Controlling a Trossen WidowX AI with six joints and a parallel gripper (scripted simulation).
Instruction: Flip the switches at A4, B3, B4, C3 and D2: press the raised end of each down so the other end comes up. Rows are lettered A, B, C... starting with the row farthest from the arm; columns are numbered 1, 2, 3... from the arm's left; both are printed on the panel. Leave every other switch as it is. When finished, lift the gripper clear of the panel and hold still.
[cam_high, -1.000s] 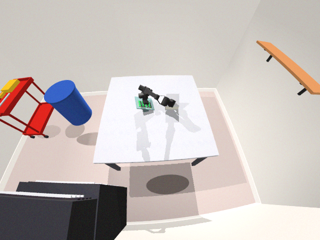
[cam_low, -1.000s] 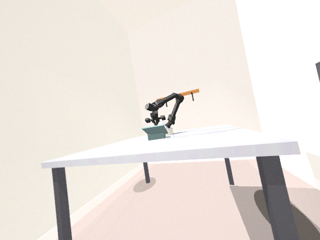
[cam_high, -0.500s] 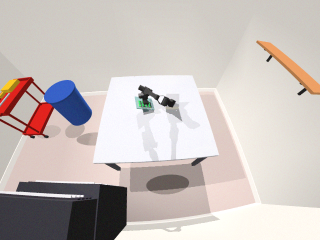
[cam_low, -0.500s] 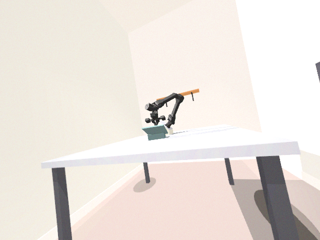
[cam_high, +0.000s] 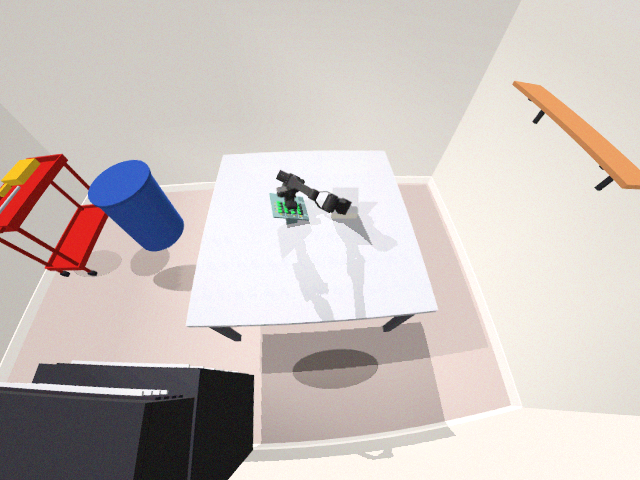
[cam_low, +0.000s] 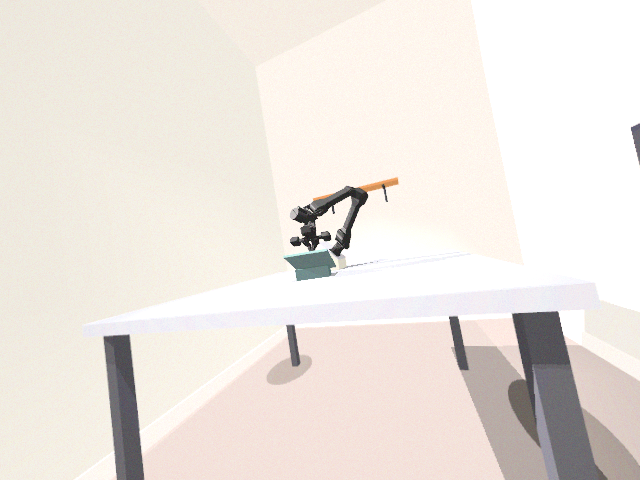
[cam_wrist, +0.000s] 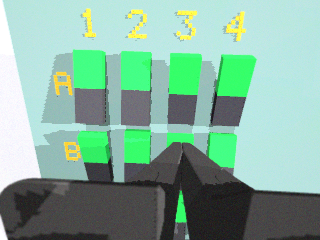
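Five switches have to be flipped, and from where I stand the work looks barely under way. The panel (cam_wrist: 280, 100) lies on the white counter (cam_high: 320, 279) just in front of the arm's base, a pale teal board with yellow numbers one to four along its far edge and the letters A and B down its left side. Rows C and D are out of sight beneath the tool (cam_wrist: 181, 150) in the wrist view, so I cannot say how those switches stand.

The tool is pinched fully closed with nothing between its fingers, the two dark tips meeting in a point. That point sits right over switch B3 (cam_wrist: 180, 139), at or just shy of its green far end. Whether it is already pressing I cannot quite tell; in the exterior view the tool hangs low, very near the board.

Row A shows four rockers, each green on the far half and grey on the near half. A4 (cam_wrist: 233, 90) leans a little differently from its neighbours, but I would not swear it has been flipped. B4 (cam_wrist: 222, 150) shows green beside the tool.

My reading is that B3 is the step in hand, with B4, C3 and D2 probably left, A4 unsure, then the lift clear.
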